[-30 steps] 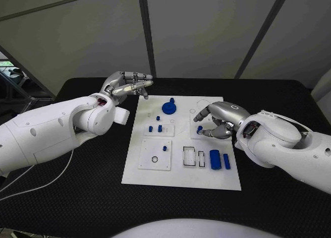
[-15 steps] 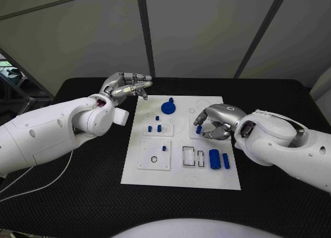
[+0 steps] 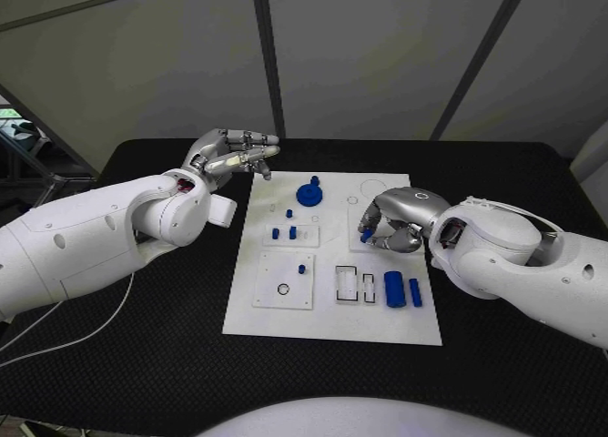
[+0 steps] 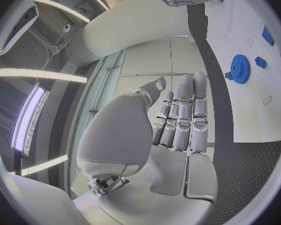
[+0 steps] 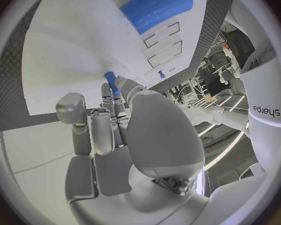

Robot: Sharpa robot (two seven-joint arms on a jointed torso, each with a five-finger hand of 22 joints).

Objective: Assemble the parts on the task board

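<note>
Right robot hand pinches a peg over the board

The right robot hand (image 3: 392,224) grasps a small blue peg (image 5: 111,82) above the task board (image 3: 336,320) on the counter (image 3: 146,364). The left robot hand (image 3: 232,155) hovers beside the board's far corner, released, fingers apart.

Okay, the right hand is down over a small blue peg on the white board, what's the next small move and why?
Probably close the right hand fingers on the small blue peg and lift it slightly: the fingertips reach it, but a firm grip isn't clear. The left hand hovers off the task board.
</note>
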